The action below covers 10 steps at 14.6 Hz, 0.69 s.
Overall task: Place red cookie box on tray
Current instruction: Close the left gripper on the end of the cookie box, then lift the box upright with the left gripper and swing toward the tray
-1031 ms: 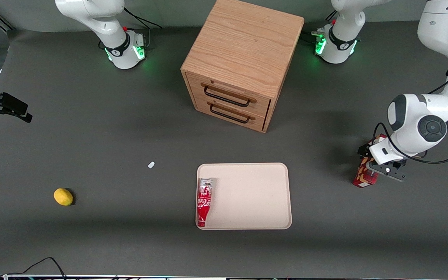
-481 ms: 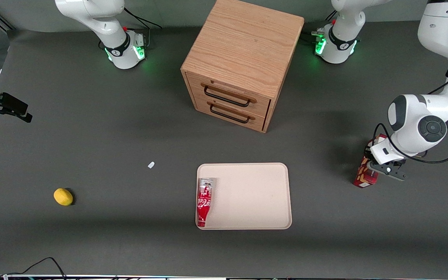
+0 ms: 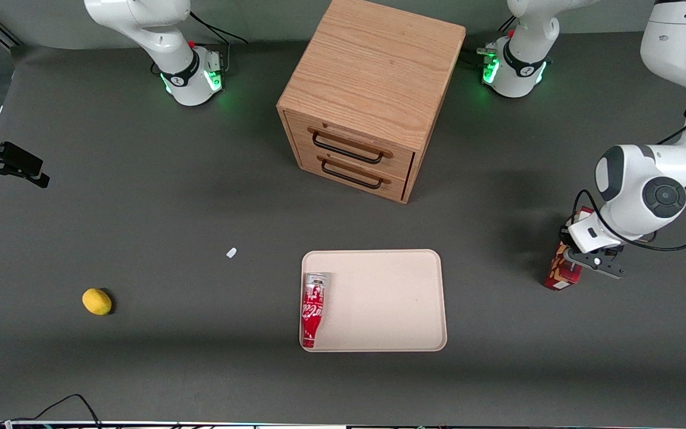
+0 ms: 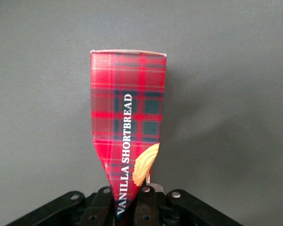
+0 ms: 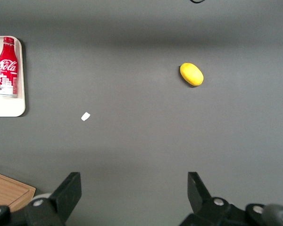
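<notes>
Gripper point(image 3: 581, 263) pinches top of box point(image 3: 557, 274), which stands upright on table point(image 3: 140, 208) toward working arm's end, well apart from tray point(image 3: 390, 298). 1 Coke bottle point(image 3: 312, 310) lies in tray.

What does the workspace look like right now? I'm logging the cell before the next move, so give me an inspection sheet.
Surface: dark grey table, matte, no spills seen.
Job's things: red cookie box stands on the table toward the working arm's end, not on the tray.
Clutter: Coca-Cola bottle lying in the tray along one short rim; lemon toward the parked arm's end; small white scrap; wooden drawer cabinet, both drawers closed.
Grippers: left gripper at the box, fingers on either side of its upper end.
Cables: black cable at the table edge nearest the camera.
Surroundings: two white robot arm bases with green lights at the far table edge.
</notes>
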### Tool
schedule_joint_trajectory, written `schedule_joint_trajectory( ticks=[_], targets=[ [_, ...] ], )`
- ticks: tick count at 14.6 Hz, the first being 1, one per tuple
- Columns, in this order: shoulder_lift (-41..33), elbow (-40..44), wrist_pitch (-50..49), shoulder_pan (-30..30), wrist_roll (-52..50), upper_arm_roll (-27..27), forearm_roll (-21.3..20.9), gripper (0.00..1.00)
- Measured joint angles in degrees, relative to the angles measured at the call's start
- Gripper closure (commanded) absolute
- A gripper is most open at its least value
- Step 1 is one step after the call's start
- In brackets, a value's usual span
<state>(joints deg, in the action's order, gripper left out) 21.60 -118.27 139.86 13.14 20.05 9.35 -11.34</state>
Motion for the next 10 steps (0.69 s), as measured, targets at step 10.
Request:
schedule_joint_trajectory(
  ticks=[10],
  targets=[
    [-6.0,22.5,-32.8,-1.7,-11.0,5.4,3.0,1.0]
  ],
)
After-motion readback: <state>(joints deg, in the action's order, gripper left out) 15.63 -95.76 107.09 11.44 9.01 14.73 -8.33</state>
